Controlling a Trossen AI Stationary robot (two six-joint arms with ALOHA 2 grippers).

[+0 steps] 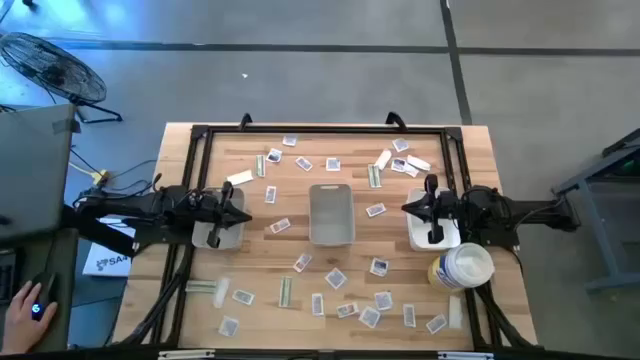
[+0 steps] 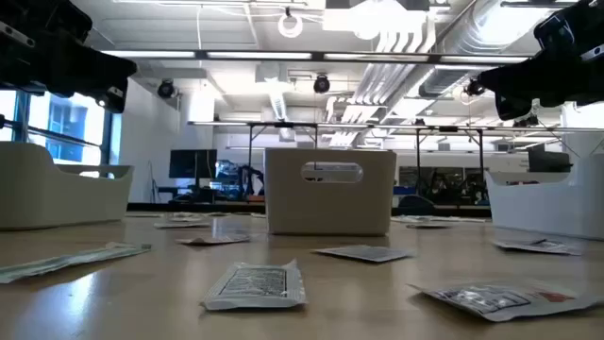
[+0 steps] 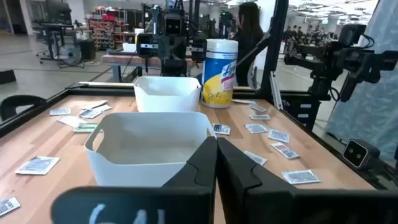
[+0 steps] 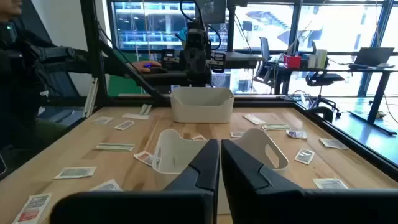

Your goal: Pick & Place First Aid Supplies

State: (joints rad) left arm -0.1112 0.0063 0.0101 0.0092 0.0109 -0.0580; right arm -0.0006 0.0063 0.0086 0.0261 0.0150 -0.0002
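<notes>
First aid packets lie flat all over the wooden table: square white-grey sachets [image 1: 335, 278] [image 2: 257, 283] [image 3: 38, 164] [image 4: 74, 172], narrow green-white strips [image 1: 285, 291] and white oblong wrappers [image 1: 239, 178]. My left gripper [image 1: 238, 207] [image 3: 216, 157] hangs shut in the air over the left white tray [image 1: 215, 235], pointing at the grey middle tray [image 1: 330, 213] [image 3: 149, 146]. My right gripper [image 1: 410, 207] [image 4: 219, 158] is shut too, above the right white tray [image 1: 432, 235], and faces the same middle tray [image 4: 180, 149]. Neither holds a packet.
A round white tub with a yellow label [image 1: 460, 268] [image 3: 219, 73] stands just near of the right tray. A black frame [image 1: 320, 130] runs round the table. A person's hand [image 1: 30, 305] rests at a desk left of the table; another person [image 3: 249, 31] stands behind.
</notes>
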